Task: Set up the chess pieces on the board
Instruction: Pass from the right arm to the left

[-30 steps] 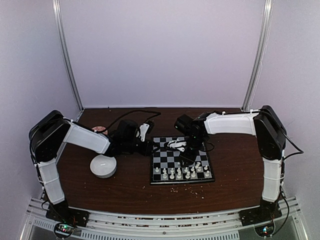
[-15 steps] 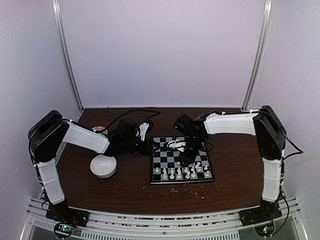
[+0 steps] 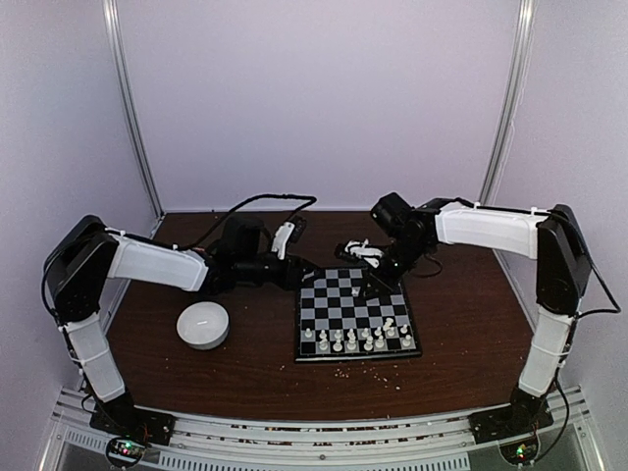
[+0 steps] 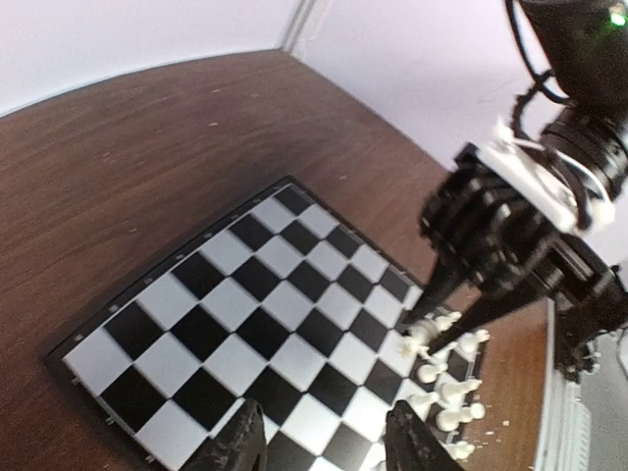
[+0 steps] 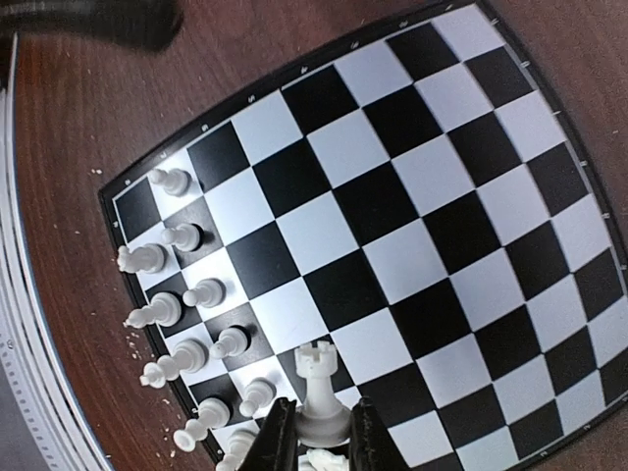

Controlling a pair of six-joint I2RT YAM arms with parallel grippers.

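The white rook [image 5: 319, 391] is sitting between the two fingers of the right claw [image 5: 322, 434]. The claw is squeezing it by its round bottom, and the rook is tipped over on its side. The right claw [image 3: 378, 283] is hanging over the right half of the board [image 3: 339, 294]. I cannot tell if the rook is touching a square or floating just above it.

The other chess pieces [image 3: 358, 340] are standing in short rows along the edge of the board that is closest to the arms. In the right wrist view these chess pieces [image 5: 186, 292] are lining up down the left side of the board [image 5: 392, 196], just beside the rook. The far squares are showing only black and pale checks.

The left claw [image 4: 324, 446] is hanging over the far left corner of the board [image 4: 245, 294]. Its fingers [image 4: 240, 444] are standing apart and are holding nothing.

The board is lying flat on a brown table [image 3: 245, 378]. A round white bowl [image 3: 202, 325] is sitting on the table to the left of the board, apart from it. Tiny crumbs [image 3: 363, 371] are lying on the table just in front of the board.
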